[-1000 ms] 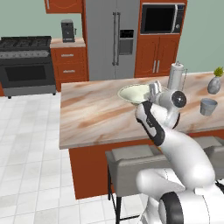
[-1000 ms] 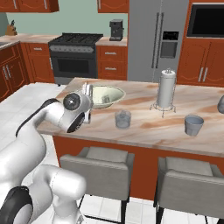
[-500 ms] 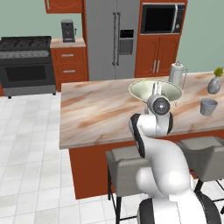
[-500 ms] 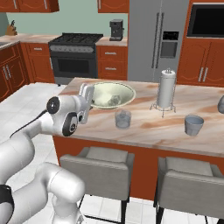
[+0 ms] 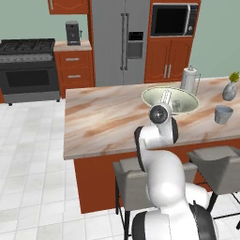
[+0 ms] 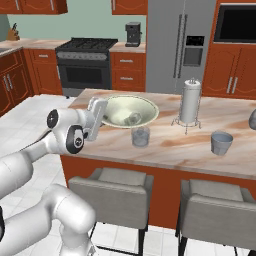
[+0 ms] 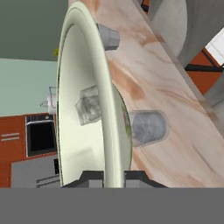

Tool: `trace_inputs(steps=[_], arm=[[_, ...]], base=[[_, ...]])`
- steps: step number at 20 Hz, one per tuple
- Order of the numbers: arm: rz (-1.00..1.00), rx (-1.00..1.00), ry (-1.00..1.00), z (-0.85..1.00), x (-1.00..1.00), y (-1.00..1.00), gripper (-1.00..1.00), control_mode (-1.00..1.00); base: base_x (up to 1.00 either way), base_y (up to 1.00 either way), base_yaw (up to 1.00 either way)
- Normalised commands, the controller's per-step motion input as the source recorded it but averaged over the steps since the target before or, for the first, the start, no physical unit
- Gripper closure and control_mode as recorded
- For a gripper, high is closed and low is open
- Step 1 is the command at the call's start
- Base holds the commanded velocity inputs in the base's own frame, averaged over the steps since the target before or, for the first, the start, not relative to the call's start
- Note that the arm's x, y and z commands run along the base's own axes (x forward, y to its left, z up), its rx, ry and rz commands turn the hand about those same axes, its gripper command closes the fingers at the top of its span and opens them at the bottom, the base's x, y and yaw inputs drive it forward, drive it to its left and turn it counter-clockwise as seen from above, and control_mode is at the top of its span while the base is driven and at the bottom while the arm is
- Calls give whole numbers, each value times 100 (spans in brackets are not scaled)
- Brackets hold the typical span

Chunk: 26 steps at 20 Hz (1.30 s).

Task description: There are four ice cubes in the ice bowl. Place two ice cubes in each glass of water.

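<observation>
Claw pinching the ice bowl's rim, bowl tipped above the surface.

The arm reaches forward over the surface [image 6: 165, 145]; its claw [image 7: 114, 177] is clamped on the near rim of the ice bowl [image 6: 117, 107], which tilts. Ice cubes [image 7: 89, 106] sit clustered inside it. One glass of water [image 6: 141, 136] stands just beside the bowl, another glass [image 6: 221, 142] well apart.

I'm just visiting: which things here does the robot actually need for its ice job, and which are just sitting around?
Part of the job:
- ice bowl, its rim pinched in the gripper
- ice cubes inside it
- glass of water beside the bowl
- second glass further along the counter

Just lying about:
- paper towel roll
- vase with a sprig
- bar stools
- coffee machine
</observation>
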Motion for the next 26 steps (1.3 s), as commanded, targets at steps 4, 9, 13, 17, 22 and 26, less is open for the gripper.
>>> trace_inputs(steps=[4, 9, 13, 17, 22, 26], arm=[[0, 0, 1, 0, 0, 0, 100, -100], [0, 0, 0, 0, 0, 0, 100, -100], [0, 0, 0, 0, 0, 0, 100, -100], [0, 0, 0, 0, 0, 0, 100, -100], [0, 0, 0, 0, 0, 0, 100, 100], [0, 0, 0, 0, 0, 0, 100, 100]], base=[[0, 0, 0], [0, 0, 0], [0, 0, 0], [0, 0, 0], [0, 0, 0], [0, 0, 0]])
